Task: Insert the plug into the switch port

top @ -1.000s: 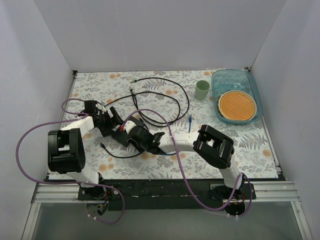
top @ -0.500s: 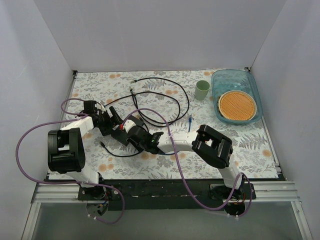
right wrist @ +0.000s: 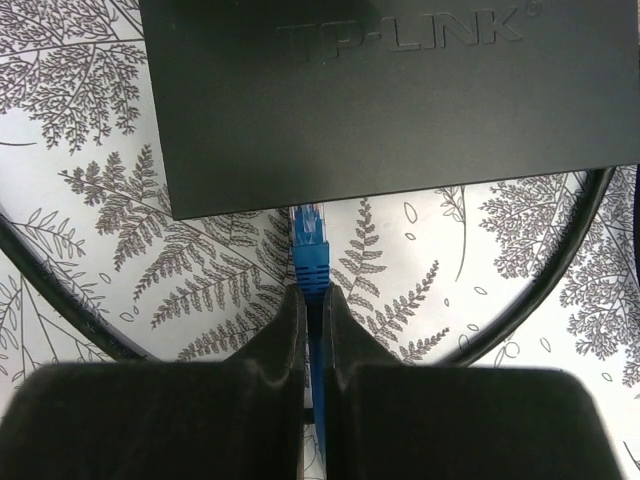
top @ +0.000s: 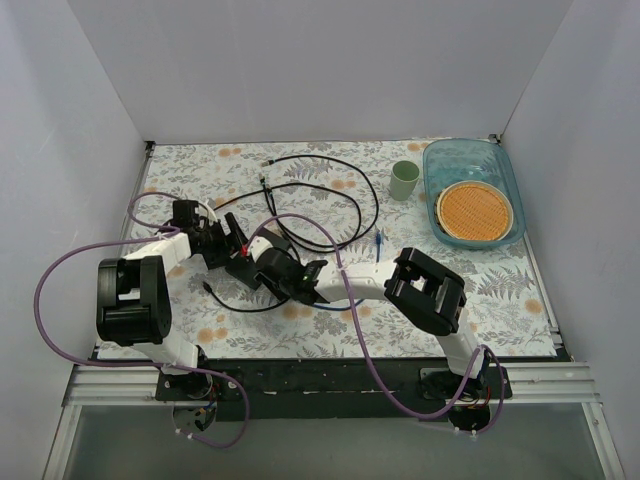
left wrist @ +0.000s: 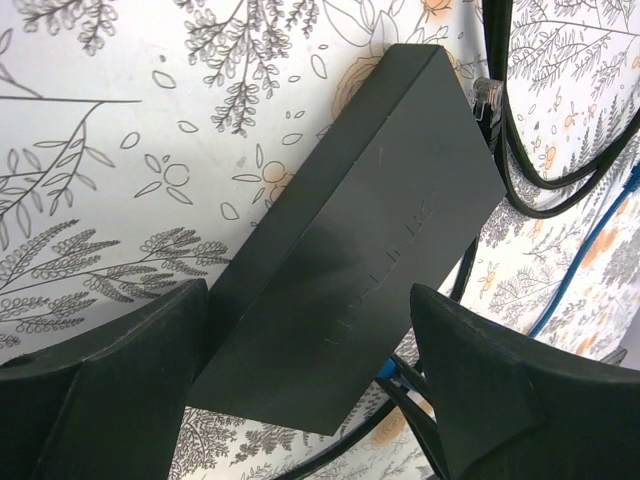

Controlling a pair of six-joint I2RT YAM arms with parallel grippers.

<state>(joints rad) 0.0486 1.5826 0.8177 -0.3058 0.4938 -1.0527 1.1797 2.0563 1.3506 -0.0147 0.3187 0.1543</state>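
The switch [left wrist: 370, 220] is a flat dark grey box lying aslant on the floral mat. My left gripper [left wrist: 310, 292] spans it at a wide setting, with one finger [left wrist: 130, 380] against its side wall and the other finger [left wrist: 480, 380] at its opposite edge. The right gripper [right wrist: 314, 300] is shut on the blue cable just behind the plug [right wrist: 310, 245]. The plug's clear tip meets the near edge of the switch [right wrist: 380, 100]. The switch port is on that edge face and hidden. In the top view both grippers [top: 225, 245] [top: 262, 262] crowd together at centre left.
Black cables [top: 320, 200] loop over the mat behind the grippers and curve under the switch [right wrist: 560, 270]. A loose clear connector [left wrist: 485, 95] lies by the switch's far corner. A green cup [top: 404, 180] and a blue tub [top: 505, 170] holding an orange disc [top: 475, 212] stand back right.
The right gripper has carried the plug a little left and away, toward the switch. The left gripper has shifted slightly with it and narrowed a touch.
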